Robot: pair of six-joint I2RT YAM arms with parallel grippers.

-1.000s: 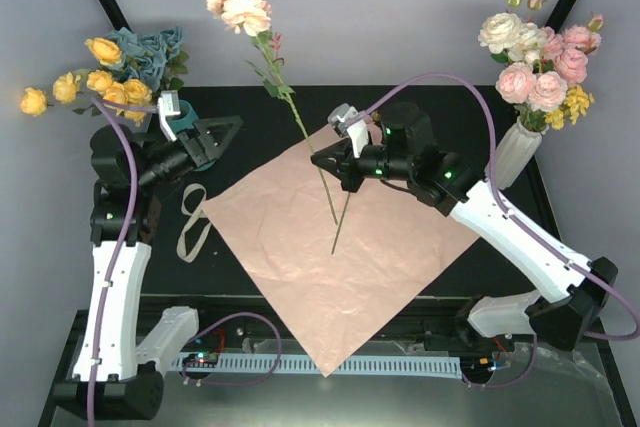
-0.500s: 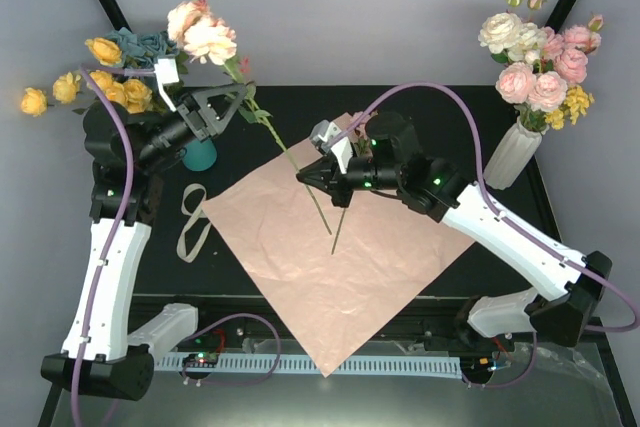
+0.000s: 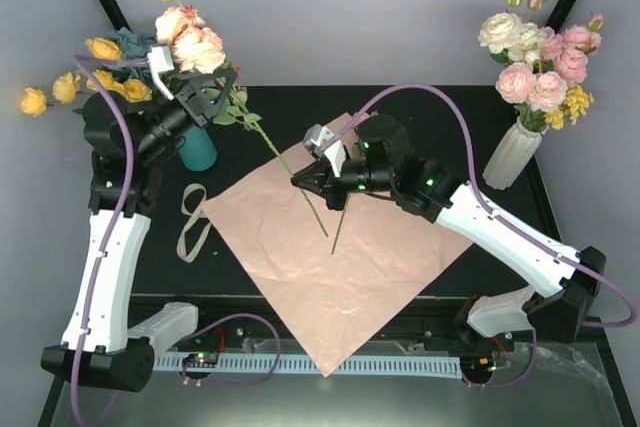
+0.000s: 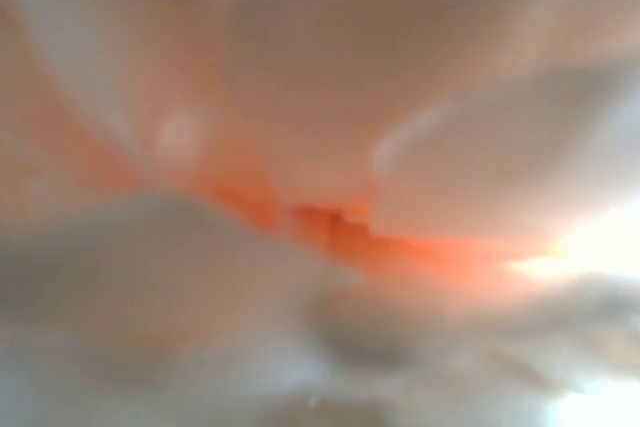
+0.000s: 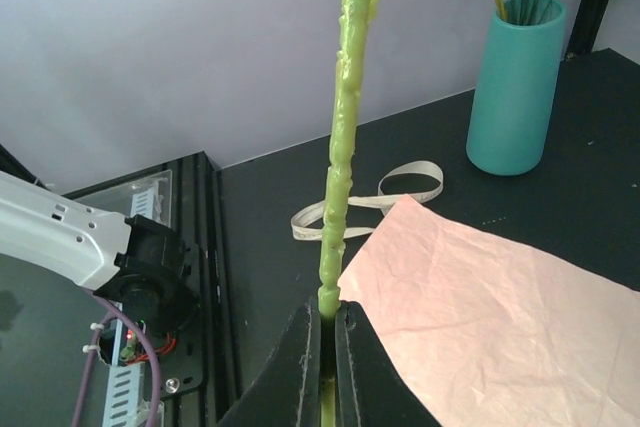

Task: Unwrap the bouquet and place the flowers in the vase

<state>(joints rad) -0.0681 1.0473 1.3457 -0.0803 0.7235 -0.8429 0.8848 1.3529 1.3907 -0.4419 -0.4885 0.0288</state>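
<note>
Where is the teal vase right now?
Top view: vase stands at the table's left, beside the left gripper, behind the ribbon, left of the pink paper.

One teal vase (image 3: 199,150) is seen left of the paper (image 3: 330,277) and one white vase (image 3: 512,154) right of it, so two vases are counted. One paper and one ribbon (image 3: 192,219) are counted. Two stems are seen over the paper: one long stem (image 3: 278,159) and one short stem (image 3: 339,230).

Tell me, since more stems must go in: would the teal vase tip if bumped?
Probably easily: the vase is tall and narrow, and its flowers splay out to one side, so likely top-heavy. Its smooth wall could also slip in a grip.
</note>
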